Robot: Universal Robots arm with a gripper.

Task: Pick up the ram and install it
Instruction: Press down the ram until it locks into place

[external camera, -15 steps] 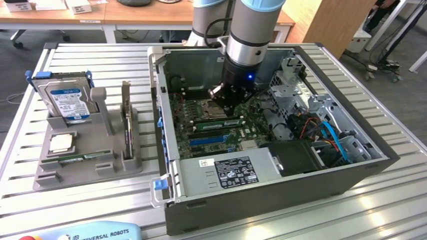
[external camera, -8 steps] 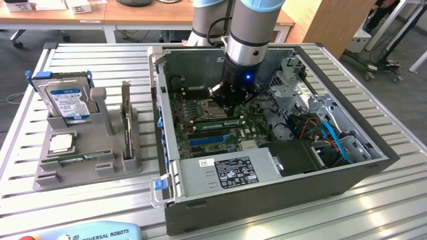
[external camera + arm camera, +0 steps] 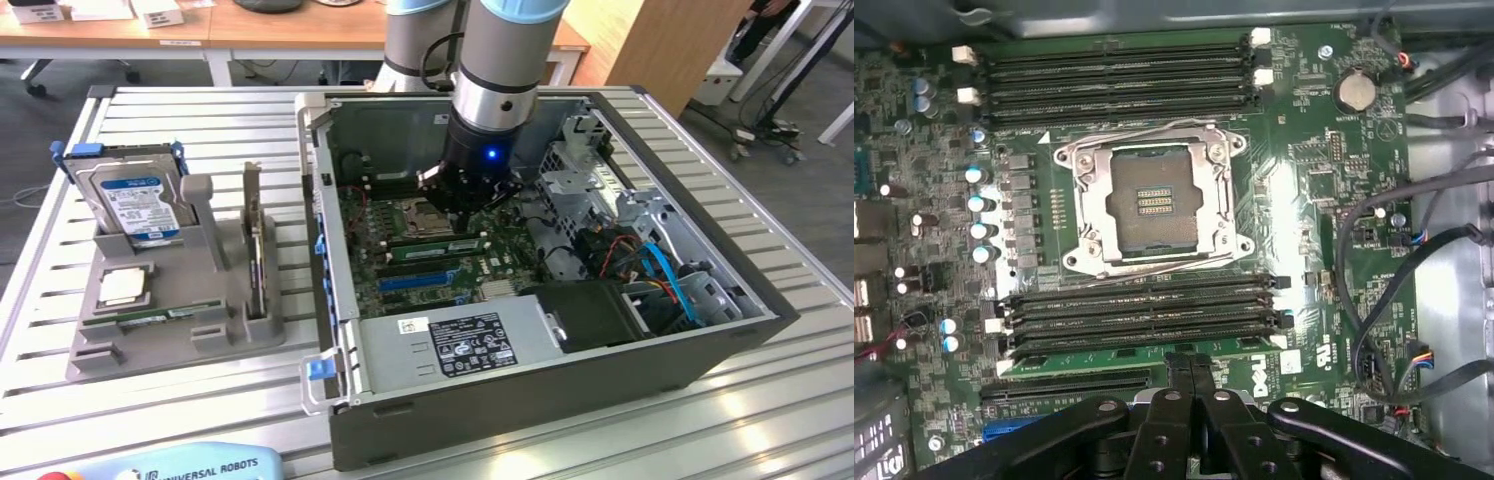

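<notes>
Arm: reaches down into the open computer case on the slatted bench, over the motherboard.
Claw: the claw has its two fingers pressed together, tips down just above the top edge of the ram.
Ram: the ram, a long green stick, sits in the slot nearest the claw, in the bank of memory slots below the empty processor socket; in the exterior view it lies as a green strip just under the claw.
Other slots: a second bank lies on the far side of the socket.
Holder: a grey rack at the exterior view's left carries a hard drive with a blue label.
</notes>
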